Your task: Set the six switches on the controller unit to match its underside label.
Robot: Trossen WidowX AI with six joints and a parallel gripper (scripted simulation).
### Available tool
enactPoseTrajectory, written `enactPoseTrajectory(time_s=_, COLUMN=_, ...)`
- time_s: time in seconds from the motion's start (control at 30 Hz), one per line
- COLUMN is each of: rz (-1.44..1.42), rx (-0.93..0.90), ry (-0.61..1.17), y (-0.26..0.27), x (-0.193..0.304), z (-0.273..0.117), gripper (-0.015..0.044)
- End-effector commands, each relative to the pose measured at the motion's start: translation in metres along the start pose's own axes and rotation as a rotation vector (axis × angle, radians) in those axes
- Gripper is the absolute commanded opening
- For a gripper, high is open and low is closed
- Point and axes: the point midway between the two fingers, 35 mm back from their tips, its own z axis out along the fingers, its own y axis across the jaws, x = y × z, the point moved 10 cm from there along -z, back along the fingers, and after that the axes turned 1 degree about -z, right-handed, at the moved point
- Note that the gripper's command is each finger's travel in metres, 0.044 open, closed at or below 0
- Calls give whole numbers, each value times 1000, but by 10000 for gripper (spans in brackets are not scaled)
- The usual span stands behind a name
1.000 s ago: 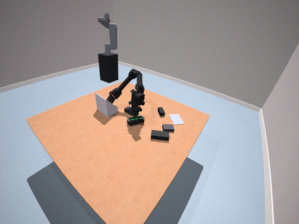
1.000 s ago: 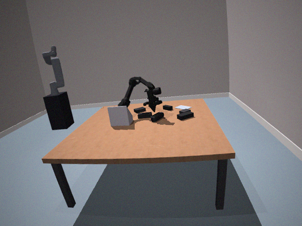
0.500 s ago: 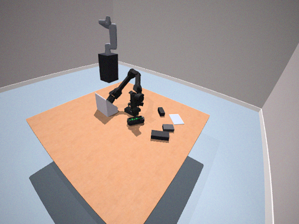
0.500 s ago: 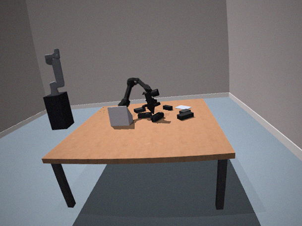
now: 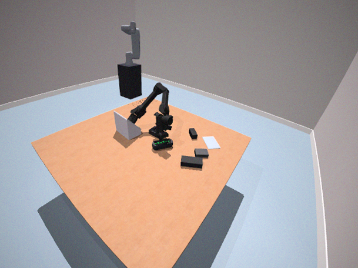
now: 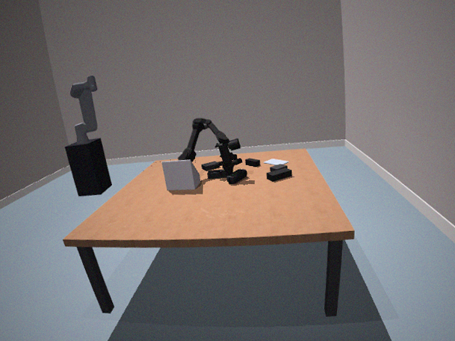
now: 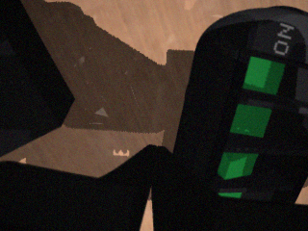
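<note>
Ctrl unit [image 5: 162, 145] [image 6: 236, 177] [image 7: 204, 91] is seen base-down on the wooden surface [image 5: 123, 189] [image 6: 218, 218] [image 7: 135, 14], approx. mid-frame in top view, a bit right of center in ext. view, right side of frame in wrist view. Switches are faced up; green parts are seen in a row, four in wrist view, the lowest mostly cut off by black gripper parts. "ON" is printed near the upper right of wrist view. Exact ON/OFF pos. of all six can't be read; underside label is hidden.

End effector [image 5: 162, 135] [image 6: 230, 170] [image 7: 155, 153] is fully closed, nothing held. It is pointed down, close to the unit, at its upper side in top view; contact w/ unit can't be told. Black arm [image 5: 150, 98] [image 6: 193, 140] is bent in an arch, its lower part partly hidden by a light gray panel [image 5: 124, 126] [image 6: 179, 175] left of the unit.

Right of the unit in top view: small black block [image 5: 192, 133] [image 6: 252, 162], white sheet [image 5: 211, 142] [image 6: 276, 162] lying flat, dark gray box [image 5: 201, 152] [image 6: 278, 168], and long black box [image 5: 191, 162] [image 6: 279, 174] just below the gray one. Gray arm [image 5: 135, 41] [image 6: 87, 109] is mounted on a black pedestal [image 5: 129, 81] [image 6: 89, 167], upper left of top view, left side of ext. view.
</note>
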Motion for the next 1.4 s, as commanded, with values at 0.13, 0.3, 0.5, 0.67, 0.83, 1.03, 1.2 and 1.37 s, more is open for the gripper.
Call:
enactPoseTrajectory(time_s=0.13, rz=5, rx=-5, ry=4, y=3, x=1, z=9, gripper=0)
enactPoseTrajectory(time_s=0.3, rz=5, rx=-5, ry=4, y=2, x=1, z=9, gripper=0)
enactPoseTrajectory(time_s=0.5, rz=5, rx=-5, ry=4, y=0, x=1, z=10, gripper=0)
enactPoseTrajectory(time_s=0.67, rz=4, rx=-5, ry=4, y=-2, x=1, z=10, gripper=0)
enactPoseTrajectory(time_s=0.83, rz=4, rx=-5, ry=4, y=-6, x=1, z=11, gripper=0)
enactPoseTrajectory(time_s=1.03, rz=4, rx=-4, ry=4, y=-14, x=1, z=12, gripper=0)
enactPoseTrajectory(time_s=1.2, rz=8, rx=-8, ry=4, y=-10, x=1, z=-13, gripper=0)
enactPoseTrajectory(time_s=1.37, rz=5, rx=-5, ry=6, y=-7, x=1, z=-38, gripper=0)
